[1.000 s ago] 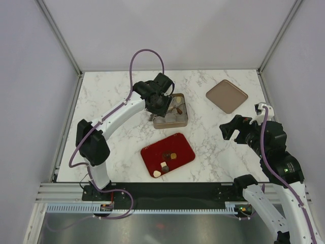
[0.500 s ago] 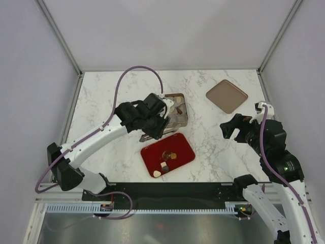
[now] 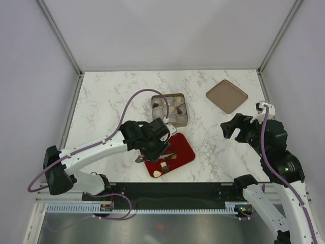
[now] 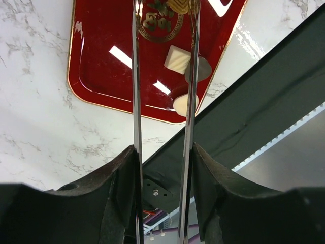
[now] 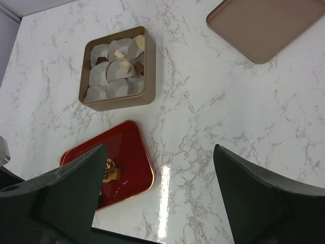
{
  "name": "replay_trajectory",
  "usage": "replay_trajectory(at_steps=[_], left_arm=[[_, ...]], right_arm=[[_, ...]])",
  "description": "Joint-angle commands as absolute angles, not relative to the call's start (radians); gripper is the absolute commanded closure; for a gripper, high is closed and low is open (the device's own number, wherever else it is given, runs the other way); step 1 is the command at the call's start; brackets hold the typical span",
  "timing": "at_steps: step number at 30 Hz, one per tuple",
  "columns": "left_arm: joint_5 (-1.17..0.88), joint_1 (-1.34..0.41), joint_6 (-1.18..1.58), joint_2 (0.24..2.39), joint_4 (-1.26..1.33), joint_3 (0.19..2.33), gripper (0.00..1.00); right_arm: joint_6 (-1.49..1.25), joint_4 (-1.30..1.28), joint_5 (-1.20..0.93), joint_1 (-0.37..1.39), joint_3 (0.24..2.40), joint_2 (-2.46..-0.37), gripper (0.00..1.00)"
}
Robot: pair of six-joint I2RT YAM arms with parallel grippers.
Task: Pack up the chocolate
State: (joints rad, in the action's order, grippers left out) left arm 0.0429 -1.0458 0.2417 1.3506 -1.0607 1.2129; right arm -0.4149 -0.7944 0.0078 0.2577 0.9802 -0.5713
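Red tray [image 3: 183, 148], chocolate [image 3: 157, 174] partly hidden under left arm [image 3: 96, 149]

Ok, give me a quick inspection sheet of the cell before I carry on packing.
Surface: white marble table, nothing spilled.
Job's things: at least three chocolates on the red tray; several more sit in paper cups in the gold box.
Clutter: tan lid lying apart, far right.
Grippers: left gripper over the tray, fingers apart, nothing seen between them; right gripper open, empty, off to the right.
Cables: purple cable of the left arm crosses the box in the top view.
Surroundings: plain walls, metal frame; nothing else seen.
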Motion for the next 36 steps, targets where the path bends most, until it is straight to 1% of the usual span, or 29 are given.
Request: replay_trajectory(at_steps=[1,16,28,36], left_arm=[[0.028,-1.069,0.281,1.31,-1.023,1.194,0.47],[0.029,-1.094,0.298,1.331,-0.979,1.152,0.47],[0.026,-1.097,0.288,1.379,-0.971,1.175,0.55],[0.069,-1.097,0.285,1.4,-0.98,1.227,0.63]], right_arm=[[-0.419,-0.792,0.014,0.258,1.011,-0.565,0.06],[-0.423,-0.795,0.015,0.258,1.003,-0.551,0.06],[-0.422,-0.793,0.017,0.258,0.994,-0.549,0.06],[-0.416,-0.788,0.018,0.256,0.996,-0.555,0.06]])
